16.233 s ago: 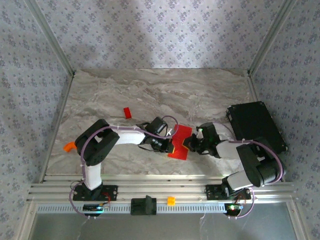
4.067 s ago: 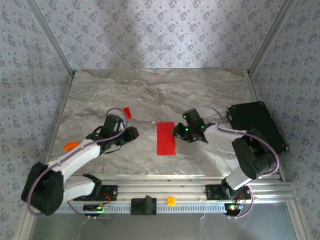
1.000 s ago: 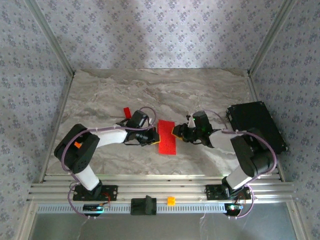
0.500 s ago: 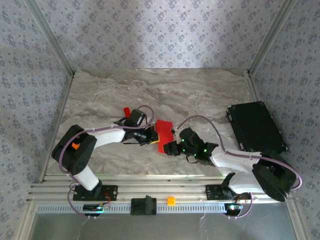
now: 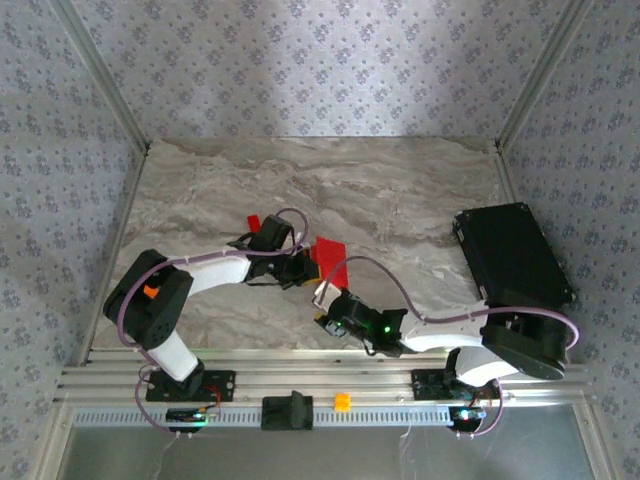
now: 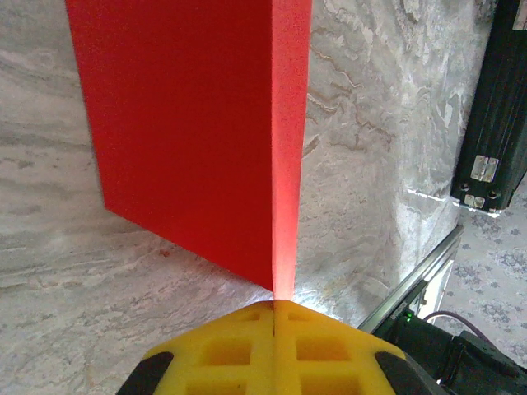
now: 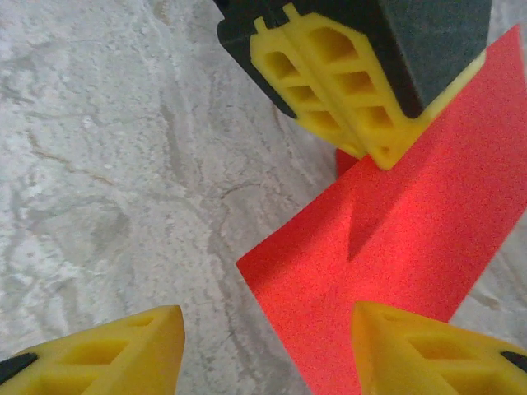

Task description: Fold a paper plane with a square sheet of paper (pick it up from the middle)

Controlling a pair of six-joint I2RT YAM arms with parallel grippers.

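Right end effector (image 5: pixel 335 318): closest to the near edge of the desk (image 5: pixel 200 190), low, jaws parted about halfway, holding nothing. In its own wrist view both yellow fingers (image 7: pixel 107 350) frame bare marble and the near end of the paper. No contact visible.

Square sheet of paper (image 5: pixel 332 260): red, apparently folded to a rectangle, just beyond the right end effector toward the middle of the desk. Long axis runs roughly near-to-far. The pinched side looks lifted; cannot tell whether the near end rests on the desk.

Left end effector (image 6: pixel 274 309): fully closed on the sheet's left side, with the paper standing edge-on out of the pads.

Judgement: the right arm is the free one and nearer the loose end. Its next grasp would lie straight ahead of it, along the long axis. Risk: thin paper slipping or creasing askew.

Farther back: small red block (image 5: pixel 253 223) left of centre; black case (image 5: pixel 512 252) at the right edge.
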